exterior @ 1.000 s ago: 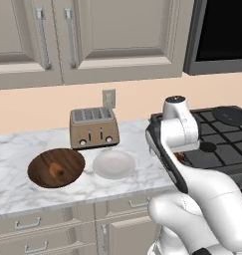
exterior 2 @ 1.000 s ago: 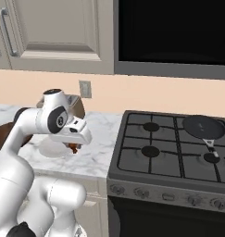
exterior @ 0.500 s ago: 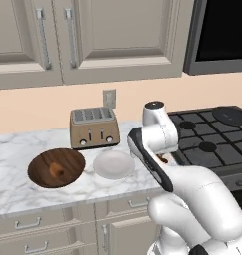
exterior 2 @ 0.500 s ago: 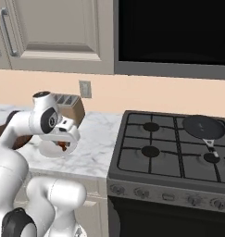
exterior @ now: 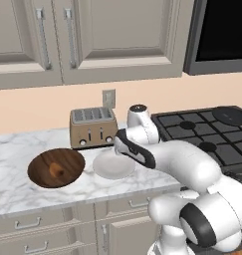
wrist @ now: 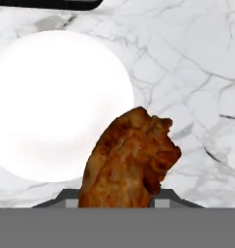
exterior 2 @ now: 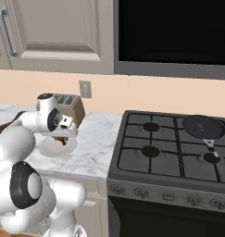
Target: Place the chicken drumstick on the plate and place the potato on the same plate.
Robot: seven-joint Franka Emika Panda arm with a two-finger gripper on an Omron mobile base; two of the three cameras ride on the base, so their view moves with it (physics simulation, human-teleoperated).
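We have the chicken drumstick (wrist: 131,162) clamped in the hand (exterior 2: 64,139), the meat rising between the finger tips in the hand view. In that view the plate (wrist: 51,97) lies to one side of the meat, and the drumstick hangs over its rim and partly over bare marble tabletop (wrist: 196,72). From the right base view the hand sits low over the far edge of the plate (exterior 2: 51,149).

Risks as we judge them:
- Letting go here could drop the drumstick on the rim, or off it onto the marble. The hand needs to be further over the middle of the plate first.
- The piece is lumpy and held by one end; we expect it to roll or tip when freed. A release from height would make that worse on a shallow plate.
- Pressing down too far could shove the light plate toward the toaster (exterior: 93,127) or the wooden board (exterior: 56,167).

The potato (exterior: 56,171), if we read it right, is the small tan lump on the wooden board, well apart from the hand. A drumstick left dead centre leaves little room for it; we would favour one half of the plate.
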